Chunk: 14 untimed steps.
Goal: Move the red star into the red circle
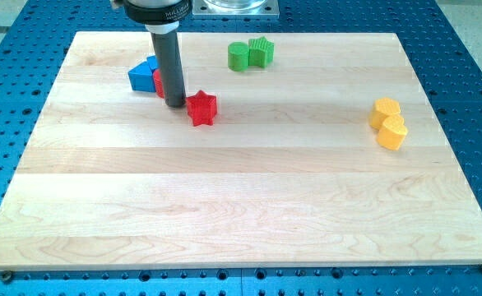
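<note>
The near half of the wooden board [241, 214] is bare pale wood, resting on a blue perforated table [471, 49].

Farther up, at the view's right, two yellow blocks [388, 123] sit touching each other, one just below the other; their shapes are hard to make out.

At the view's left of centre lies the red star [201, 108], flat on the board. My tip [175, 104] stands just beside it on the view's left, very close, perhaps touching. I have no jaws, only the dark rod [169, 66].

Behind the rod a red block [158, 83], probably the red circle, is mostly hidden. It touches a blue block [143, 76] on its left, whose shape I cannot tell.

Farthest, near the view's top, two green blocks [250, 54] sit side by side, touching.
</note>
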Available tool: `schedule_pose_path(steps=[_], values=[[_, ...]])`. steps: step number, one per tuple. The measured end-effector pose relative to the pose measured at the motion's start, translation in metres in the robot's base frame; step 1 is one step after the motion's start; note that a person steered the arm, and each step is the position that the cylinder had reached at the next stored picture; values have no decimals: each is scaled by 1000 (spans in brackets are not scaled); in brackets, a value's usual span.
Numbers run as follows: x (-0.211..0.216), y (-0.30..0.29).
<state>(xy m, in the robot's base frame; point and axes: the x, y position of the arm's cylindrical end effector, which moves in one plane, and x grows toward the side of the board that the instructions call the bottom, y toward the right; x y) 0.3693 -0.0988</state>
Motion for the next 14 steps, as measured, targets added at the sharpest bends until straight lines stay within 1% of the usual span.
schedule_pose_path(steps=[1,2,3,4,5,6,7,8,9,10,11,12,13,14], values=[[44,-30],[56,43],[56,83],[48,73],[28,57],[19,63],[6,105],[-1,72],[-1,55],[-5,43],[-25,50],[-25,69],[-36,153],[-85,221]])
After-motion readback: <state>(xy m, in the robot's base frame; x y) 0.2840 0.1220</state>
